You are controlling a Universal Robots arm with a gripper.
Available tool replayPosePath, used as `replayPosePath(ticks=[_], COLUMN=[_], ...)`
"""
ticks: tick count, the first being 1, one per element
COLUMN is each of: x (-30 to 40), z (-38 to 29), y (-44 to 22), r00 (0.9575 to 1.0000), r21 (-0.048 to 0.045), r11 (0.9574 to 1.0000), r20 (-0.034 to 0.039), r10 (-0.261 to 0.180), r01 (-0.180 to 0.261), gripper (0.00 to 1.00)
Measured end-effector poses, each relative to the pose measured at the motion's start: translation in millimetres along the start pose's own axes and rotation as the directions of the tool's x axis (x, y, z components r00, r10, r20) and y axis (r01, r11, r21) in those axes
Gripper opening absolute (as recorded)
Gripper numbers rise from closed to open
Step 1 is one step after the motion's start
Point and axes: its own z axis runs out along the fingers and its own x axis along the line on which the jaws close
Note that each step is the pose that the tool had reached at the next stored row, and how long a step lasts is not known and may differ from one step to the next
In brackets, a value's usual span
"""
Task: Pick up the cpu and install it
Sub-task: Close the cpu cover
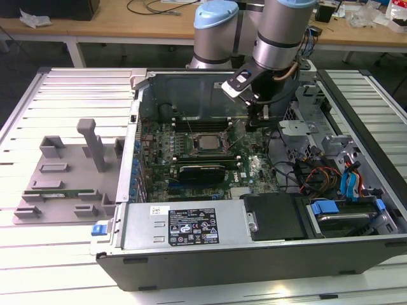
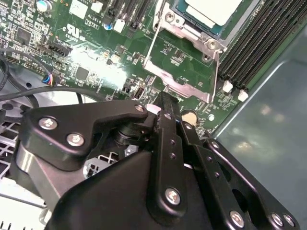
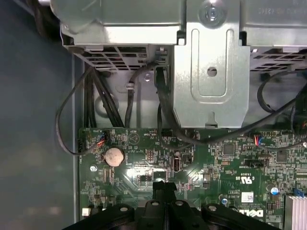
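Item one: you will find the cpu (image 1: pixel 205 141) lying in its socket on the motherboard (image 1: pixel 159 152), silvery top upward. The board sits inside the open computer case (image 1: pixel 267 254), which stands on the slatted tabletop (image 1: pixel 51 260). In the second wrist view, the hinged metal frame (image 2: pixel 181 72) stands open just beside the socket.

Item two: your pincer (image 3: pixel 165 184) is clenched, the two fingers pressed together with nothing between them. It hangs inside the case over the green board, near the round coin battery (image 3: pixel 114 155). It is apart from the cpu, towards the exterior view's right, and touches neither chip nor socket.

Item three: a grey moulded fixture (image 1: pixel 70 171) rests on the tabletop at the exterior view's left, outside the case.
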Motion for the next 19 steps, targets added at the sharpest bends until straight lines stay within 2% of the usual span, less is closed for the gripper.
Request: replayPosePath(ticks=[7, 8, 16, 19], x=[0.0, 0.1, 0.1, 0.1], z=[0.3, 0.4, 0.8, 0.9], y=[-10.9, -14.4, -28.5, -31.8], r00=[1.0000, 1.0000, 1.0000, 1.0000], r21=[0.0000, 0.0000, 0.0000, 0.0000], r11=[1.0000, 1.0000, 1.0000, 1.0000], r20=[0.0001, 0.0000, 0.0000, 0.0000], r10=[0.000, 0.000, 0.000, 0.000], r01=[0.000, 0.000, 0.000, 0.000], gripper=[0.11, 0.11, 0.11, 0.11])
